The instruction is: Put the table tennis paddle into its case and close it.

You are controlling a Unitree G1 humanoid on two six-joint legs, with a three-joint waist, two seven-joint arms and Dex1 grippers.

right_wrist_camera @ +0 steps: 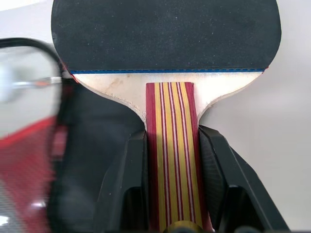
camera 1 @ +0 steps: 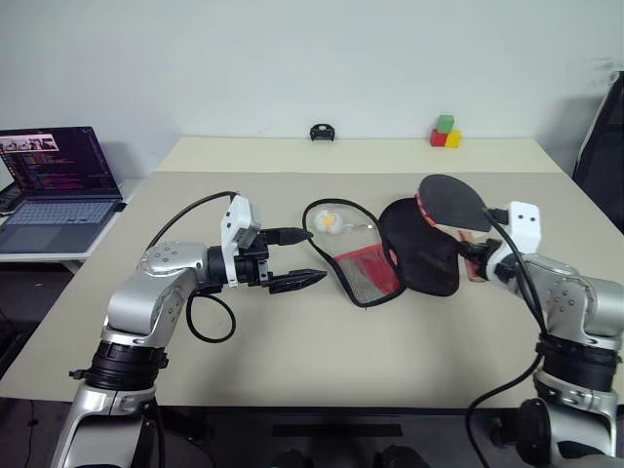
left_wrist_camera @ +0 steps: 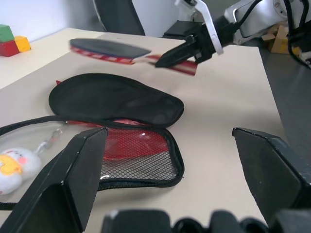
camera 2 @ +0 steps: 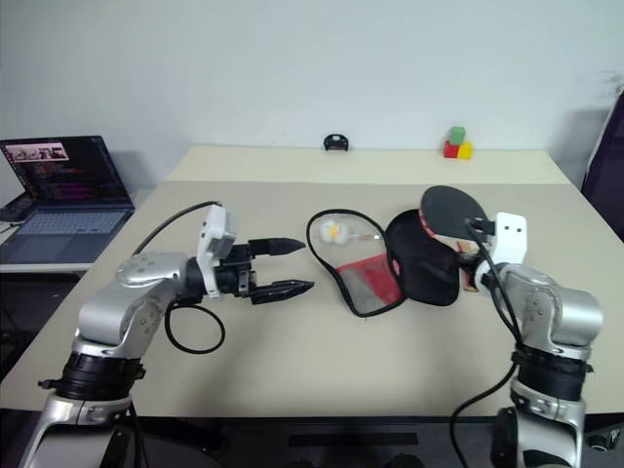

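Observation:
The table tennis paddle [camera 1: 453, 202] hangs above the table with its black face up, over the right edge of the case. My right gripper [right_wrist_camera: 170, 141] is shut on its red and yellow striped handle [right_wrist_camera: 171, 145]. The case [camera 1: 419, 249] lies unzipped in the middle of the table. Its black top is folded open to the right, and the red mesh-pocket half [camera 1: 366, 273] lies to the left. Left of the case, my left gripper [camera 1: 314, 256] is held level, pointing at it. Its fingers are open with nothing between them.
A small white plush charm [camera 1: 329, 222] lies inside the case's zipper loop. A laptop [camera 1: 54, 180] stands on a side table at the left. Coloured blocks [camera 1: 445, 134] and a small black object [camera 1: 323, 132] sit at the far edge. A dark chair [camera 1: 604, 146] is at the right.

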